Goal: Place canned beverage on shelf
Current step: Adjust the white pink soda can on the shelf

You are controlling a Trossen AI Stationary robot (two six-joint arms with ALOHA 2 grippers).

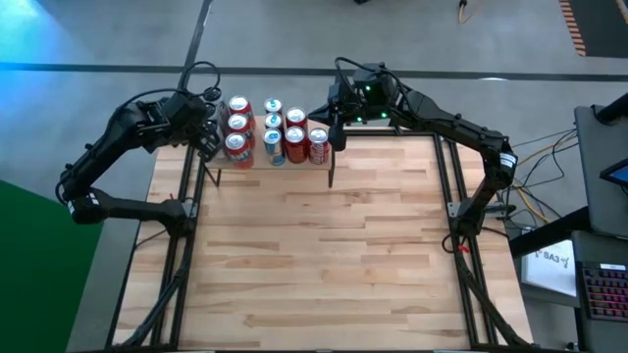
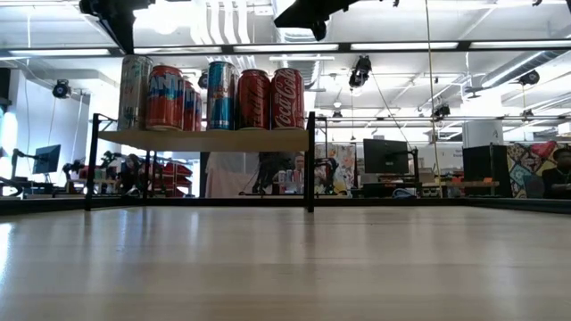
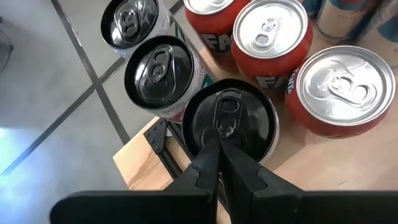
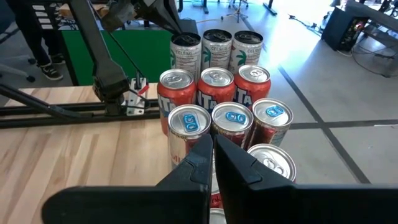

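The shelf [image 2: 205, 140], a small light-wood board on thin black uprights, stands at the table's far edge. Several cans [image 1: 275, 132] stand upright on it: red ones, blue-and-silver ones, and white ones with black tops at its left end. My left gripper [image 3: 219, 148] is shut, its tips over the black top of the nearest white can [image 3: 229, 121], at the shelf's near left corner [image 3: 140, 165]. My right gripper [image 4: 212, 142] is shut and empty, above the cans [image 4: 231, 118] at the shelf's right end, well clear of them in the low view [image 2: 314, 25]. My left gripper's shut fingertips [image 3: 214, 152] point down over the pull tab [image 3: 225, 118] of the black-topped can at the shelf's near left corner. I cannot tell whether they touch it. The can stands upright on the shelf.
The large wooden tabletop [image 1: 314, 255] lies in front of the shelf. Black frame bars [image 1: 186, 196] run along the table's left and right sides. Cables and a keyboard [image 1: 603, 289] lie off the table's right side.
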